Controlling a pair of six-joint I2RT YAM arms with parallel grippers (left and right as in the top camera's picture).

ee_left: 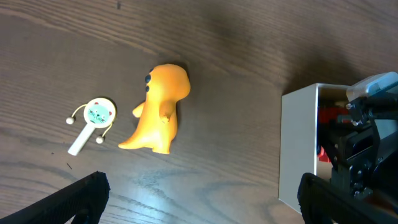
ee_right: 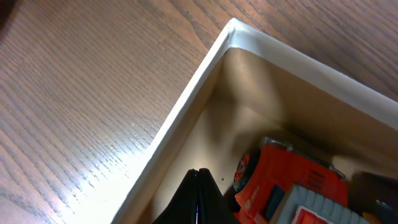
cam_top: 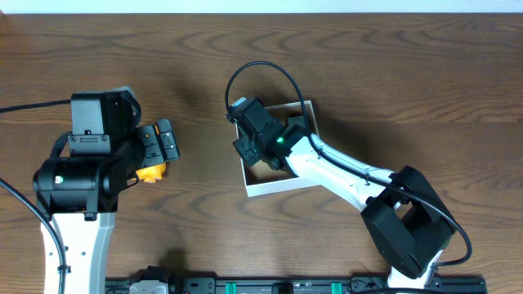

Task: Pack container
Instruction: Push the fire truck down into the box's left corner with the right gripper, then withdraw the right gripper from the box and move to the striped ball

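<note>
The container [cam_top: 274, 187] is a small white-walled box with a brown inside, at the middle of the table. My right gripper [cam_top: 260, 157] reaches down into it. In the right wrist view its fingers [ee_right: 198, 190] are pressed together with nothing between them, beside the container wall [ee_right: 186, 93]. A red toy car [ee_right: 283, 186] lies in the box just right of them. My left gripper [ee_left: 205, 208] hangs open over bare wood, left of the container [ee_left: 298, 143]. An orange dinosaur toy [ee_left: 158, 112] lies beyond its fingertips.
A small white rattle drum with a round green face [ee_left: 93, 119] lies left of the dinosaur. In the overhead view the dinosaur [cam_top: 149, 172] peeks out under my left gripper [cam_top: 157, 151]. The right arm's base [cam_top: 409, 229] stands at the front right.
</note>
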